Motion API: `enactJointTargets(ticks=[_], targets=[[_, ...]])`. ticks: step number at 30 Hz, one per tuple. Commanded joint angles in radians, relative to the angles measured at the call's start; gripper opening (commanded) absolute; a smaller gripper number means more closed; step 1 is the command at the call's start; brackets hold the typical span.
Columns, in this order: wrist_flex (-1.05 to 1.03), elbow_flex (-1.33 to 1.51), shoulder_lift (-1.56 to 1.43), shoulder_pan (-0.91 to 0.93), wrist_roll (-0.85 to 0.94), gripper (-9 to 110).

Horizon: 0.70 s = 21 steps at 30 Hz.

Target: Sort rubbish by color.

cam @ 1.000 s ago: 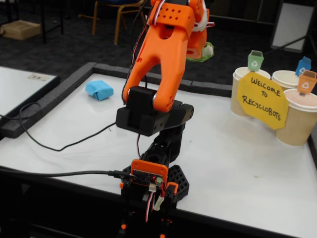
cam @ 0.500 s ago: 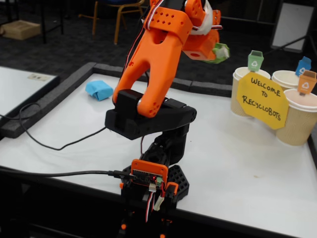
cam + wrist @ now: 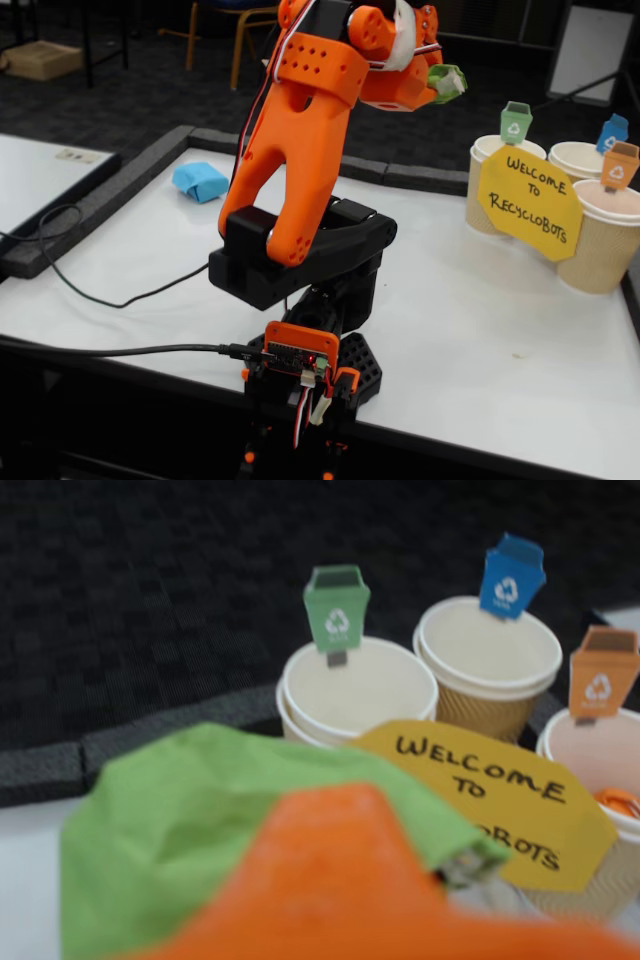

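Observation:
The lime green wad (image 3: 445, 82) hangs high in the air, pinched in my gripper (image 3: 438, 84), left of and above the cups in the fixed view. Up close in the wrist view, the green wad (image 3: 170, 850) fills the lower left, and an orange finger (image 3: 330, 880) lies over it. The light blue wad (image 3: 200, 181) rests on the white table at the far left, well away from the gripper.
Three tan paper cups stand at the table's right: green flag (image 3: 295, 695) (image 3: 488, 160), blue flag (image 3: 490, 650) (image 3: 575, 158) and orange flag (image 3: 590, 750) (image 3: 605, 240). A yellow sign (image 3: 480, 800) (image 3: 528, 203) leans on them. Black foam edging (image 3: 150, 165) borders the table.
The arm has swung right and risen slightly, carrying the green wad closer to the cups. The blue wad has not moved.

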State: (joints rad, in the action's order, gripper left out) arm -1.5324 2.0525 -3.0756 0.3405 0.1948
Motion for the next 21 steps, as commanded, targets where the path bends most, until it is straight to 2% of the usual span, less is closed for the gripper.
enactJointTargets(ticks=[1, 13, 21], targets=[[0.012, -0.015, -0.017, -0.028, 0.008, 0], [0.121, 0.048, -0.009, 0.055, 0.008, 0], [0.229, -0.018, 0.227, 0.089, 0.008, 0]])
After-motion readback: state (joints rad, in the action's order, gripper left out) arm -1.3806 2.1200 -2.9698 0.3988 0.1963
